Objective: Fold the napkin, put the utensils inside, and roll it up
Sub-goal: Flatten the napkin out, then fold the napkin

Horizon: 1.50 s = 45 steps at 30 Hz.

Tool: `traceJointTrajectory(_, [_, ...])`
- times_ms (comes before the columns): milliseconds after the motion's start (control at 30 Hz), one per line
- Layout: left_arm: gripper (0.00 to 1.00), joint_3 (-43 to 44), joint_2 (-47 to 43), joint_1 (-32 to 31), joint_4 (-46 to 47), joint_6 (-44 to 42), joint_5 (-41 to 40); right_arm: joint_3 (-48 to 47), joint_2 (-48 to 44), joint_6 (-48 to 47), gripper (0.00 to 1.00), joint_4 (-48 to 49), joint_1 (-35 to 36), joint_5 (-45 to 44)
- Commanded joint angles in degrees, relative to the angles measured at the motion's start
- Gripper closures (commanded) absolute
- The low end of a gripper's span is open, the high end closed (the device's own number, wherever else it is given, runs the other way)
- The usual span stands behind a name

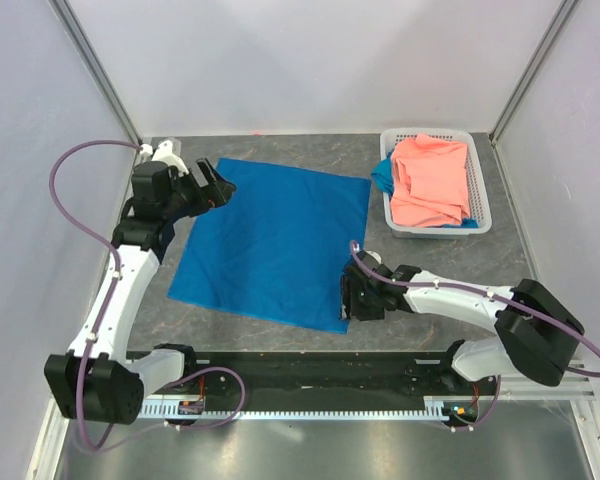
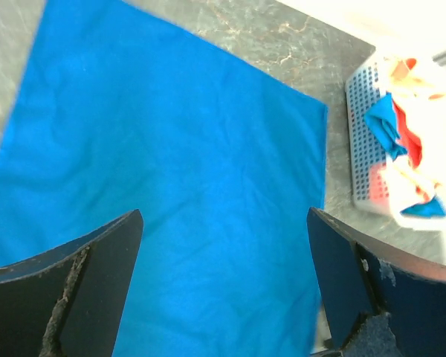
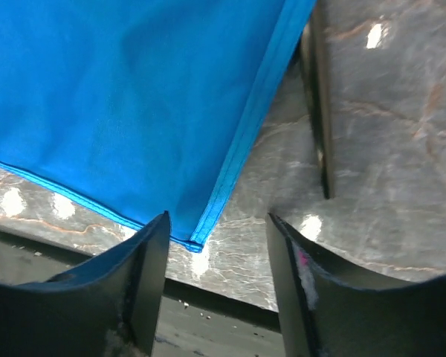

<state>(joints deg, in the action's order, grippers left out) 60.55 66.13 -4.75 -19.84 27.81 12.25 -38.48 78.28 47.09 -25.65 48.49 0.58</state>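
Now: napkin (image 1: 270,240) flat on table (image 1: 430,270); its near-right corner sits between the part-open jaws of my right claw (image 3: 215,223), nothing gripped. Left claw (image 1: 218,185) gapes empty over the far-left corner.

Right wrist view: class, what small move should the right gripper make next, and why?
The napkin lies flat and unfolded, its near corner between the right gripper's open fingers. So the best next move is probably to lower and close on that corner, ready to begin the fold.
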Motion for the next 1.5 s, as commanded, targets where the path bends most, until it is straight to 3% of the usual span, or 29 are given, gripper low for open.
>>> traceJointTrajectory(0, [0.02,-0.95,-2.75,-1.48,-7.50,-12.08,-1.96,-0.80,2.04,7.91,0.40,0.60,5.11,-3.21])
traceJointTrajectory(167, [0.03,-5.18,-4.69,-2.37,-5.13,-13.66,-3.02,-3.97,6.70,12.23,0.48,-1.85,10.74,-6.46])
traceJointTrajectory(433, [0.03,-7.20,-5.92,-2.37,-4.07,-13.49,-1.26,-8.10,9.96,17.86,0.50,-10.64,15.93,-11.83])
traceJointTrajectory(700, [0.03,-8.17,-7.94,-2.37,-3.89,-13.66,-0.91,-7.84,9.70,21.37,0.51,-12.67,17.60,-13.14])
traceJointTrajectory(867, [0.03,-8.43,-8.21,-2.37,-3.81,-13.75,-0.83,-8.01,10.40,20.68,0.60,-12.67,17.60,-13.59])
traceJointTrajectory(1267, [0.03,-8.79,-8.03,-2.37,-3.81,-13.84,0.14,-12.83,13.29,17.08,0.99,-14.24,17.61,-15.69])
traceJointTrajectory(1467, [0.03,-8.87,-7.51,-2.37,-3.81,-14.45,0.41,-21.53,16.02,13.29,1.00,-19.25,17.52,-16.75])
